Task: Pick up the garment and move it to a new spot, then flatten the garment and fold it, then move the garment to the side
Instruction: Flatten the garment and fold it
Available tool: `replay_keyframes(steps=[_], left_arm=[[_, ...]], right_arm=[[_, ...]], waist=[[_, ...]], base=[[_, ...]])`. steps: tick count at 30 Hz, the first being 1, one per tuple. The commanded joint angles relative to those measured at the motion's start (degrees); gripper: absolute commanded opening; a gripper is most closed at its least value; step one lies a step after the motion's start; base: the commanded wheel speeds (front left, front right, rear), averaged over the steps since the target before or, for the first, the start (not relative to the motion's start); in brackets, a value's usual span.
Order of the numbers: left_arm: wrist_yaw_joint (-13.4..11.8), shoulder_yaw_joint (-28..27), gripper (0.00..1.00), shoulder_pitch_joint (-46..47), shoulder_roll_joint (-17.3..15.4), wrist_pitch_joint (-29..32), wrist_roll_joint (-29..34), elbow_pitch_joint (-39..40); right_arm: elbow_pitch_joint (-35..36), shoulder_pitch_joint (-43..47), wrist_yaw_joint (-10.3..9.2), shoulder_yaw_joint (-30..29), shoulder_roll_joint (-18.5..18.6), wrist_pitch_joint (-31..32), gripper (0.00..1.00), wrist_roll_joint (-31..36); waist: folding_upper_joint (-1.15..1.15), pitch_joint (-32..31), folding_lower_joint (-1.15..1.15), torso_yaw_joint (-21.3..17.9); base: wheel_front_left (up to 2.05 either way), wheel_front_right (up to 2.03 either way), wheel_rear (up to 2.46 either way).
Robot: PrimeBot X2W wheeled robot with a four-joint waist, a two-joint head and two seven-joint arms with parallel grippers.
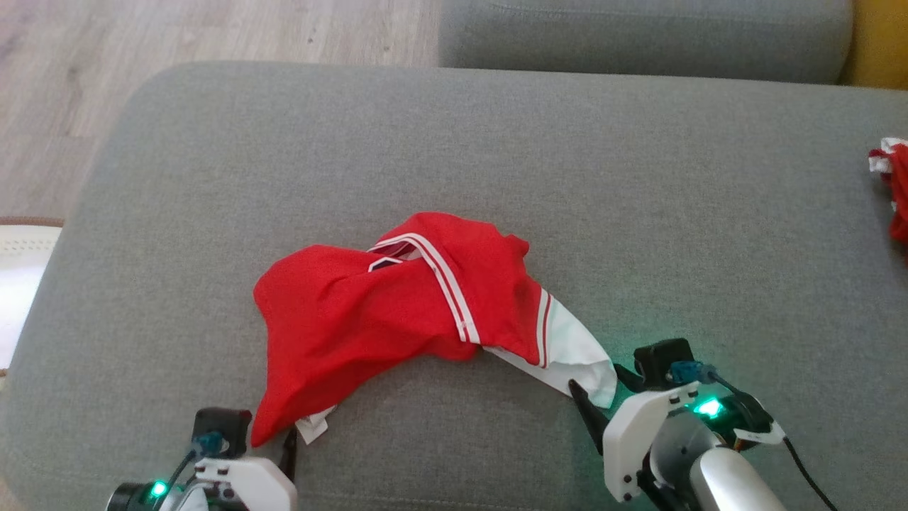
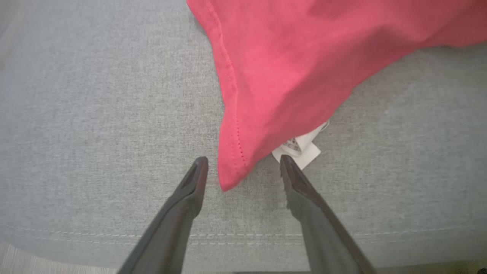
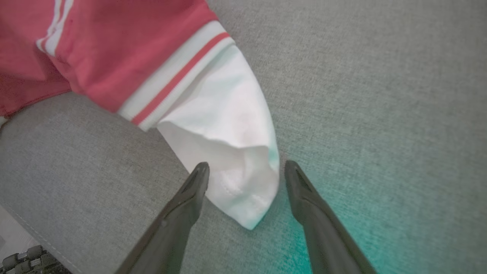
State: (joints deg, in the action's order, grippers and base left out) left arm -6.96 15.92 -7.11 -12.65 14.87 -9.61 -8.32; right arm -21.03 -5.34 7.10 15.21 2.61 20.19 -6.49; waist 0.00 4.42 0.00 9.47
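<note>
Red garment point(image 1: 397, 305) lies crumpled mid-cushion point(image 1: 496, 142); it looks soft, light and floppy, so it will likely sag and bunch when lifted. Left pincer point(image 2: 243, 160) is wide open around the red corner point(image 2: 232, 179), right pincer point(image 3: 245, 165) wide open around the white sleeve end point(image 3: 243, 205). I'd grab both there, pinching all layers.

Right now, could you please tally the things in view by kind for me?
Red and white cloth items: 2, the garment and a bundle at the right edge.
Grippers: 2, left gripper and right gripper, both open.
Grey cushions: 2, near cushion and far cushion.
Total: 6.
</note>
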Motion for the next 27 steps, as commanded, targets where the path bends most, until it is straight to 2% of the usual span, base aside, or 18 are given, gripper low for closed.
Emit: replay_keyframes(steps=[1, 8, 9, 11, 12, 13, 14, 15, 16, 21, 24, 27], left_arm=[[0.54, -1.73, 1.00, 3.44, -1.32, -0.18, 0.45, 0.54], [1.33, -1.03, 1.00, 7.33, -1.49, -1.10, 0.66, -4.49], [1.42, -0.99, 0.93, 7.95, -1.45, -1.35, 0.63, -5.30], [1.59, -0.78, 0.46, 9.13, -1.40, -1.59, 0.68, -6.99], [1.72, -0.67, 0.33, 9.70, -1.32, -1.79, 0.65, -7.77], [2.03, -0.42, 0.07, 10.22, -1.29, -1.80, 0.62, -8.58], [2.32, -0.19, 0.00, 10.70, -1.22, -1.93, 0.56, -9.24], [2.66, 0.04, 0.00, 11.09, -1.10, -2.00, 0.43, -9.78], [2.97, 0.23, 0.00, 11.47, -1.09, -2.11, 0.33, -10.12], [3.99, -0.07, 0.00, 11.62, -1.11, -1.28, -1.50, -6.41], [4.63, -1.63, 0.00, 10.42, -1.77, 0.73, -4.20, 0.83], [5.45, -3.77, 0.00, 9.20, -3.23, 4.09, -7.52, 11.42]], right_arm=[[1.63, -2.88, 0.39, 1.77, 0.27, -0.61, 1.00, -0.48], [0.77, -4.13, 0.39, 2.81, 0.27, -0.26, 1.00, -1.37], [0.63, -4.30, 0.39, 2.90, 0.27, -0.16, 1.00, -1.48], [0.23, -4.64, 0.39, 3.30, 0.27, 0.26, 1.00, -1.87], [0.04, -4.85, 0.39, 3.56, 0.27, 0.50, 1.00, -2.13], [-0.13, -5.08, 0.39, 3.78, 0.27, 0.68, 1.00, -2.38], [-0.27, -5.30, 0.39, 3.98, 0.27, 0.80, 0.69, -2.81], [-0.33, -5.53, 0.39, 4.18, 0.27, 0.81, 0.04, -3.51], [-0.38, -5.76, 0.39, 4.40, 0.27, 0.98, 0.00, -4.25], [3.87, -5.97, 0.39, 3.39, 0.27, 0.73, 0.00, -12.85], [11.30, -5.29, 0.39, 1.14, 0.27, 1.52, 0.00, -21.35], [21.25, -4.32, 0.39, -3.21, 0.87, 4.12, 0.00, -28.86]], waist=[[0.00, 0.77, 0.00, -0.33], [0.00, 2.47, 0.00, -0.74], [0.00, 2.63, 0.00, -0.73], [0.00, 2.88, 0.00, -0.68], [0.00, 3.00, 0.00, -0.66], [0.00, 3.08, 0.00, -0.66], [0.00, 3.08, 0.00, -0.68], [0.00, 3.04, 0.00, -0.72], [0.00, 2.96, 0.00, -0.76], [0.00, 1.73, 0.00, -1.04], [0.00, 0.45, 0.00, -1.23], [0.00, -1.00, 0.00, -1.50]], base=[[0.00, 0.00, 0.00], [0.00, 0.00, 0.00], [0.00, 0.00, 0.00], [0.00, 0.00, 0.00], [0.00, 0.00, 0.00], [0.00, 0.00, 0.00], [0.00, 0.00, 0.00], [0.00, 0.00, 0.00], [0.00, 0.00, 0.00], [0.00, 0.00, 0.00], [0.00, 0.00, 0.00], [0.00, 0.00, 0.00]])
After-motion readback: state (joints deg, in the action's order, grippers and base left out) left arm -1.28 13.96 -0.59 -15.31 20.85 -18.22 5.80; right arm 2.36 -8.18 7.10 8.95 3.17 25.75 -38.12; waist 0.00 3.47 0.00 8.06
